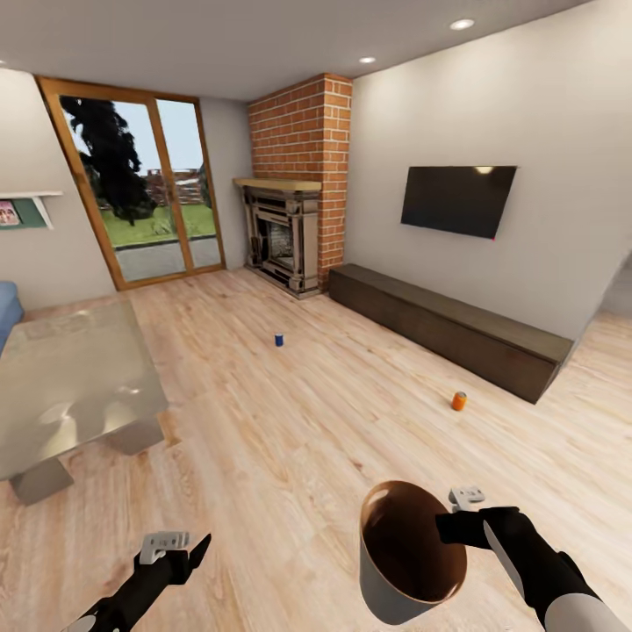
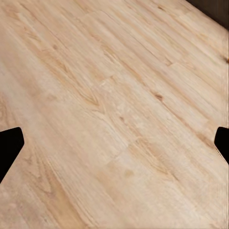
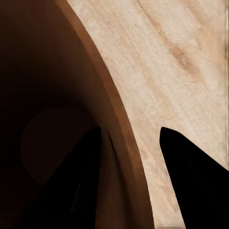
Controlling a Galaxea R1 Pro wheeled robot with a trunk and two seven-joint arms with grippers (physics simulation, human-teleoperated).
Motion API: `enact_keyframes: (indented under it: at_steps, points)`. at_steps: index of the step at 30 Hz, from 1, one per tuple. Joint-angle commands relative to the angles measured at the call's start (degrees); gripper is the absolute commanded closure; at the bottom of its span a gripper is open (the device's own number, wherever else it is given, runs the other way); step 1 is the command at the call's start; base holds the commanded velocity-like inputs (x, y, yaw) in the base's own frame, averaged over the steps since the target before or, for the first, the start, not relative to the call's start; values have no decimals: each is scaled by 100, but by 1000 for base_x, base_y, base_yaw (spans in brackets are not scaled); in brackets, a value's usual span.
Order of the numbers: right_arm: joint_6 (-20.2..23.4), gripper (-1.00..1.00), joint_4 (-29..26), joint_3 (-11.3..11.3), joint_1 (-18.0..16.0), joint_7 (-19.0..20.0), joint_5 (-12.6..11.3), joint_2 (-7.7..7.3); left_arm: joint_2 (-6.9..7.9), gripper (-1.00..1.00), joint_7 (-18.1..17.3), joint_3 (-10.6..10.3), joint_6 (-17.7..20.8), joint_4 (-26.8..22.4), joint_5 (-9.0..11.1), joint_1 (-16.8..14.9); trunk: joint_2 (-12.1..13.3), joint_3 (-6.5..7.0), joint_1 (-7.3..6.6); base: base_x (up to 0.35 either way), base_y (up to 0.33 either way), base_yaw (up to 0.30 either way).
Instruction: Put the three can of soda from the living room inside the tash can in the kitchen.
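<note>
Right gripper: closed over the rim of the trash can, one finger inside the bucket and one outside, as the right wrist view shows with the copper-brown wall between the two dark fingers.
Trash can: held up off the plank floor, tilted so its glossy brown inside faces the head camera; the pale grey outside shows below the rim.
Left gripper: spread wide and holding nothing (its fingertips sit at opposite edges of the left wrist view, with bare planks between them).
Orange can: upright on the floor, ahead of the right gripper and well apart from it, near the low dark bench along the wall.
Blue can: on the floor farther ahead, between the two grippers' lines and toward the brick fireplace; too small to read, though it seems to be upright.
Glass coffee table: ahead of the left gripper, off to its outer side.
Wall above the bench: a dark screen.
</note>
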Motion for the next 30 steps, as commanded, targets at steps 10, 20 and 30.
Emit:
enact_keyframes:
  at_steps: [10,20,30]
  points:
    - [11,100,-3,4,-2,-11,-62,0,3,-100,7,14,-12,0,9,0,-1,1,0,0,-224,-236]
    - [11,100,-3,6,-2,-13,-60,9,4,-100,0,17,-182,0,9,0,-1,1,0,0,-9,-22]
    - [-285,100,-20,27,104,-33,6,201,2,-100,0,18,-187,0,9,0,-1,1,0,0,0,145]
